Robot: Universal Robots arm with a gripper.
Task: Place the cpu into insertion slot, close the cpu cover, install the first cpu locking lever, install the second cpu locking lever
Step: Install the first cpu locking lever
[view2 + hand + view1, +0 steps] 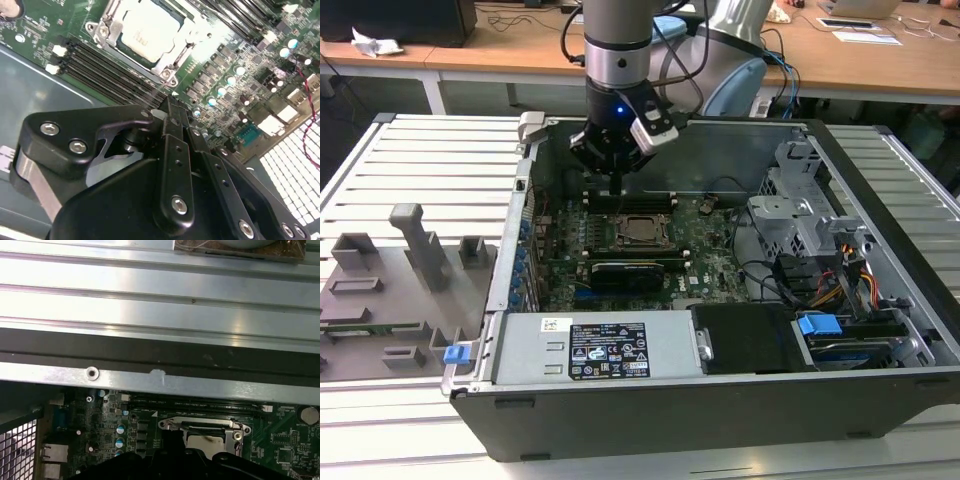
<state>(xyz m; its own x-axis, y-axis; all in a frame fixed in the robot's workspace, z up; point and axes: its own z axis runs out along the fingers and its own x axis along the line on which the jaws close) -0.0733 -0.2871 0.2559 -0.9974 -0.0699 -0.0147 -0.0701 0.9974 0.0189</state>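
Note:
The cpu lies flat in the insertion slot on the green board, silvery face up. The cpu cover is down around it as a metal frame, and its far rim shows in the first wrist view. My gripper hangs just above the board beside the socket's back edge, near the long memory slots. Its fingers are pressed together with nothing between them. I cannot tell how the locking levers stand.
Black memory slots run beside the socket. A long black card sits in front of it. The power supply, drive cage and cables crowd the case. A grey fixture tray lies outside on the exterior view's left.

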